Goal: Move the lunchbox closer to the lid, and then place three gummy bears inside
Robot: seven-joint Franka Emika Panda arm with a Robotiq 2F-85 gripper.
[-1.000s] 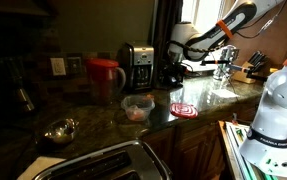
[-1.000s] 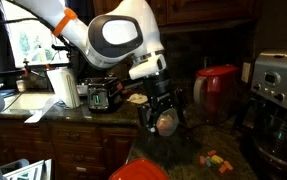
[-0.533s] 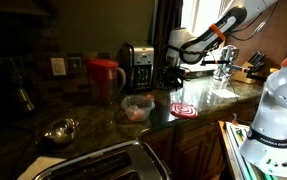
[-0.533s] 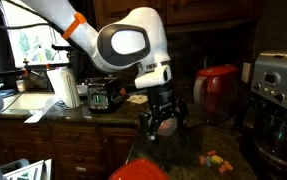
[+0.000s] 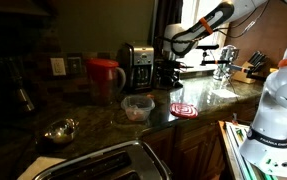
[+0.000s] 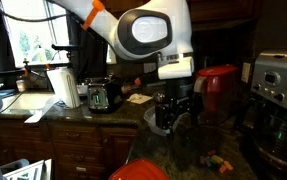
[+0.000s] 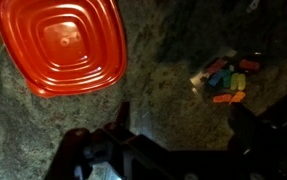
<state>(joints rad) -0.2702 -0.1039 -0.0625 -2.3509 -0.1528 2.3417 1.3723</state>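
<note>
Granite counter point(image 7: 163, 70) lies beneath the gripper point(image 7: 181, 120), which hangs clear of the stone with its two fingers wide apart and nothing between them. Seen from the wrist, the lid point(image 7: 63, 45) lies flat ahead of one finger, ridged face up; it is squarish, with no side clearly longer. A loose heap of gummy bears point(image 7: 228, 78) lies ahead of the opposite finger, well apart from the lid. In an exterior view the lunchbox point(image 5: 136, 108) stands upright, mouth up, lower than the tool and near the lid but not touching it. Green lettering on the silver machine point(image 5: 273, 100) is too small to read.
</note>
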